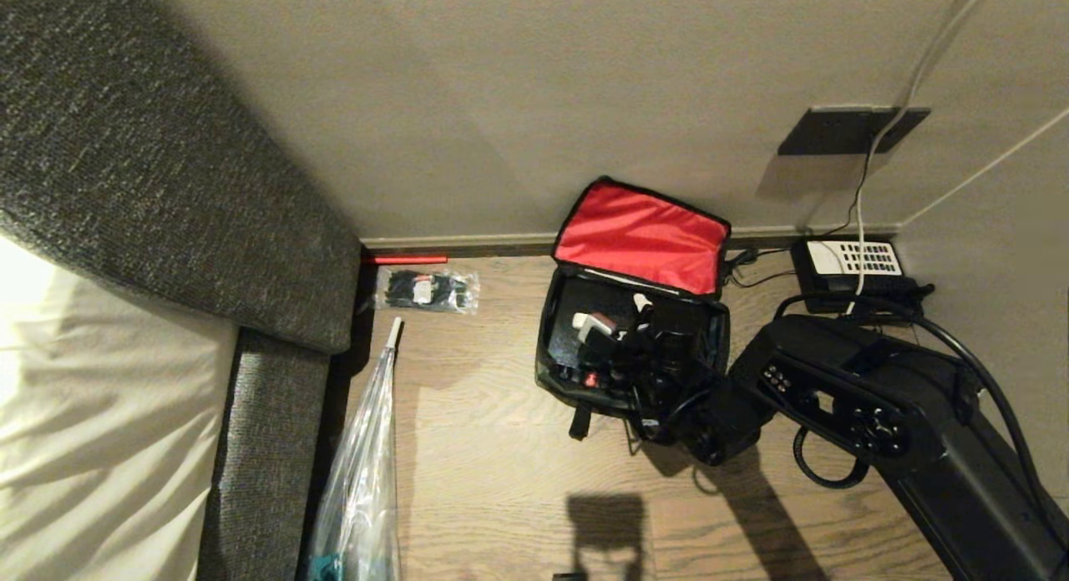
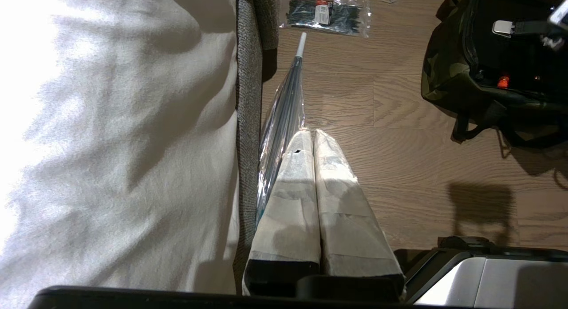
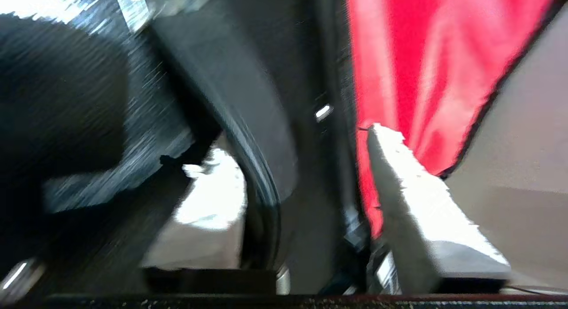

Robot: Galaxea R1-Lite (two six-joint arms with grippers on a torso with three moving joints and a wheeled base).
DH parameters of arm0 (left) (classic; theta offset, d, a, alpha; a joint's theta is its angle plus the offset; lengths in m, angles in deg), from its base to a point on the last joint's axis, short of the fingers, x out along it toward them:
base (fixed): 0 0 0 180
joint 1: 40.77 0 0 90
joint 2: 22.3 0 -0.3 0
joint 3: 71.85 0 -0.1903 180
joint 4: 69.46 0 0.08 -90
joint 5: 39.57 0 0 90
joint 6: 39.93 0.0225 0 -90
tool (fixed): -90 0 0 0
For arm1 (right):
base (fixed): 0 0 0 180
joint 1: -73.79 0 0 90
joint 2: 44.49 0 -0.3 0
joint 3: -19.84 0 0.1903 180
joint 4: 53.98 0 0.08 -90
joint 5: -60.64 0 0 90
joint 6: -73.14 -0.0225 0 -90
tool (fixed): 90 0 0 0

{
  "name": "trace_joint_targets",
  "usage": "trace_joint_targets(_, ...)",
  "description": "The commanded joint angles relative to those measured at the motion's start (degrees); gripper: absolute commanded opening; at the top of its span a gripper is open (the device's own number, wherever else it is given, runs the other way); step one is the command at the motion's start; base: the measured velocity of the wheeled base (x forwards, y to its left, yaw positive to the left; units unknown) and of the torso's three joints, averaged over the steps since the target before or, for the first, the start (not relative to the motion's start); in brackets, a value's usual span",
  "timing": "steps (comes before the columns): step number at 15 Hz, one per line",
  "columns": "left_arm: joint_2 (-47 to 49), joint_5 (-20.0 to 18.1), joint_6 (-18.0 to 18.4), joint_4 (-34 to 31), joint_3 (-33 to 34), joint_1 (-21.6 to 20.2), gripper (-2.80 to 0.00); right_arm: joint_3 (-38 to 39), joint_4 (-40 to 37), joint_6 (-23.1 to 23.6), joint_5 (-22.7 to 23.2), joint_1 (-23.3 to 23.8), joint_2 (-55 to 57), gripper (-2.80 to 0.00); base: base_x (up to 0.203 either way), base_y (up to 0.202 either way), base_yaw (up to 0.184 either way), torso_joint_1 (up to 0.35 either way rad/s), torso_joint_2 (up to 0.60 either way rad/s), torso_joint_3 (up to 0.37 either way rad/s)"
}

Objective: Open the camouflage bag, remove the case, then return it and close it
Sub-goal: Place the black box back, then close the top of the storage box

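The camouflage bag [image 1: 558, 379] stands open on the wood floor against the wall, its red-lined lid [image 1: 641, 234] leaning back. The black case [image 1: 576, 301] lies inside it, with a small red latch [image 2: 502, 81] near the front. My right gripper [image 1: 615, 312] hangs over the bag's opening, its taped fingers [image 3: 412, 189] spread apart; a dark curved bar [image 3: 262, 189] of the case passes between them, ungripped and blurred. My left gripper [image 2: 313, 133] is parked low beside the bed, shut and empty. The bag's camouflage side [image 2: 443, 78] shows there too.
A black telephone [image 1: 852, 260] with white keypad sits right of the bag, its cables running up the wall. A packet of cable ties [image 1: 426, 290] and a plastic-wrapped umbrella [image 1: 363, 464] lie left. A grey upholstered bed frame [image 1: 167, 189] with white sheet [image 1: 83, 414] fills the left.
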Motion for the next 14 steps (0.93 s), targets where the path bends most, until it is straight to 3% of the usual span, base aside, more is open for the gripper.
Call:
trace_joint_targets(1,0.2,0.01,0.0,-0.01,-0.04,-0.02,-2.8,4.53,-0.23,0.13,-0.19,-0.64,-2.27,0.0,0.0,0.0,0.0,0.0,0.0,0.0)
trace_joint_targets(4,0.2,0.01,0.0,-0.01,0.04,-0.02,-2.8,9.58,-1.03,-1.83,-0.19,-1.77,-6.29,0.0,0.0,0.0,0.0,0.0,0.0,0.0)
trace_joint_targets(7,0.2,0.01,0.0,-0.01,-0.04,-0.02,-2.8,17.26,-5.24,-5.2,0.4,-2.5,-17.7,0.0,0.0,0.0,0.0,0.0,0.0,0.0)
trace_joint_targets(10,-0.4,0.01,0.0,-0.01,-0.04,-0.02,-2.8,23.55,-15.2,-13.32,6.23,-1.98,-29.6,0.0,0.0,0.0,0.0,0.0,0.0,0.0)
trace_joint_targets(12,-2.53,0.01,0.0,-0.01,-0.04,-0.02,-2.8,26.97,-26.68,-24.74,9.39,-0.46,-39.95,0.0,0.0,0.0,0.0,0.0,0.0,0.0)
trace_joint_targets(14,-3.14,0.01,-0.09,-0.01,0.04,-0.02,-2.8,29.0,-36.51,-48.73,12.28,0.88,-45.45,0.0,0.0,0.0,0.0,0.0,0.0,0.0)
